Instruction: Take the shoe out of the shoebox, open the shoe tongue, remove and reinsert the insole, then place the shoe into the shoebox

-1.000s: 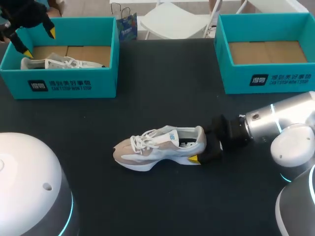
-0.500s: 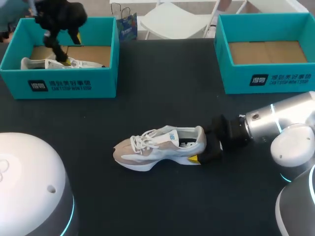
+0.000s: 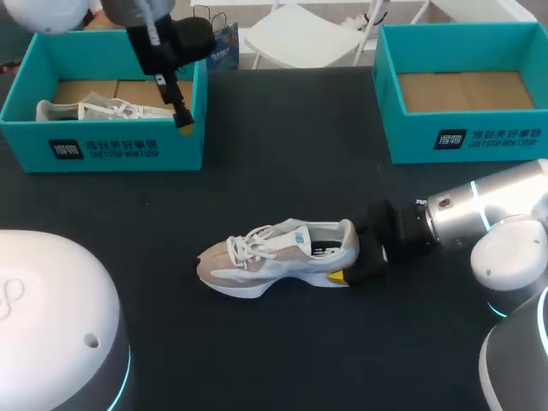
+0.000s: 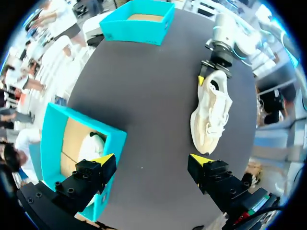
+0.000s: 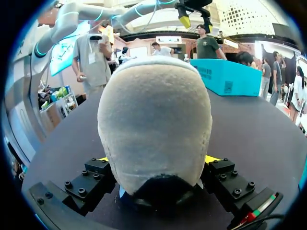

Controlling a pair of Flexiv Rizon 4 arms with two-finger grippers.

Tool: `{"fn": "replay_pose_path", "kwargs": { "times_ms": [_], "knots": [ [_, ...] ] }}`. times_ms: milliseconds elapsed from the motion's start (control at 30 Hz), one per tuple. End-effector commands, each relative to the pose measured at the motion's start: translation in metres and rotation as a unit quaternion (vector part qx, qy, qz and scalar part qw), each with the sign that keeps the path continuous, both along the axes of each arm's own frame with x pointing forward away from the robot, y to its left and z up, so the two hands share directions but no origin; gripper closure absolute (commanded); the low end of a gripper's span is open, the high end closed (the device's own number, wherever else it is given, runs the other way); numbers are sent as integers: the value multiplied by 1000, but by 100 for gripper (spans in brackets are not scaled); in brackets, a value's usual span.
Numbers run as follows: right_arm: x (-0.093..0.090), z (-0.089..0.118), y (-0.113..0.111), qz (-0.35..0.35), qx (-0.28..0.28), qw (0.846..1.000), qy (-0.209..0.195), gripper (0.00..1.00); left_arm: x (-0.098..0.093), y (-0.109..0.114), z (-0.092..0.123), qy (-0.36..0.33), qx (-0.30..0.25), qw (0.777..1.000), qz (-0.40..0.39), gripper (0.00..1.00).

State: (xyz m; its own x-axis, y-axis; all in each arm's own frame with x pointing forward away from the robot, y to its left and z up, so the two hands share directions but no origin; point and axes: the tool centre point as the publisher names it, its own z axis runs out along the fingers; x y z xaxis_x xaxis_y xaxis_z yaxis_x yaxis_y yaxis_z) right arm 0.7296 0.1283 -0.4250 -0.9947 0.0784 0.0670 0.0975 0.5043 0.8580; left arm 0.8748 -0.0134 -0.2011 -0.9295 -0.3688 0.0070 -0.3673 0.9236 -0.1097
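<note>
The white-and-beige lace-up mesh sneaker (image 3: 278, 255) stands on its sole near the middle of the dark bench (image 3: 282, 154), toe toward the left edge and heel toward the right. The right arm's jaws are closed on its padded heel, one yellow tip on each side, low by the sole. The left arm's jaws hang spread wide and empty over the right wall of the teal cardboard shoebox (image 3: 111, 147) at the far left corner, which holds a second pale shoe (image 3: 103, 110). A matching teal shoebox (image 3: 467, 137) at the far right corner shows only its cardboard floor. The sneaker looks light, with a soft upper and a firmer heel cup and foam sole, so the heel grip seems a sound anchor. The tongue is probably best pinched at its free top edge above the laces. The insole is likely thin and floppy.
</note>
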Motion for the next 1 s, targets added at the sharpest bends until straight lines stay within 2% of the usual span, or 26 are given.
{"fn": "replay_pose_path", "kwargs": {
  "times_ms": [33,433,467,500,533,667,800,833,933,1000],
  "knots": [
    [1,-5,5,0,0,1000,0,100,7,-3,2,26,18,998,48,0],
    [1,-5,5,0,0,1000,0,100,7,-3,2,26,18,998,48,0],
    [1,-5,5,0,0,1000,0,100,7,-3,5,40,5,997,70,0],
    [1,-5,5,0,0,1000,0,100,4,-6,11,49,-2,990,133,0],
    [1,-5,5,0,0,1000,0,100,-1,-11,12,40,13,983,176,0],
    [1,-5,5,0,0,1000,0,100,-13,-30,14,41,19,962,271,0],
    [1,-5,5,0,0,1000,0,100,-28,-51,7,12,53,947,318,0],
    [1,-5,5,0,0,1000,0,100,-32,-56,8,34,48,940,337,0],
    [1,-5,5,0,0,1000,0,100,-45,-65,12,36,33,931,363,0],
    [1,-5,5,0,0,1000,0,100,-56,-76,9,23,44,921,386,0]
  ]
}}
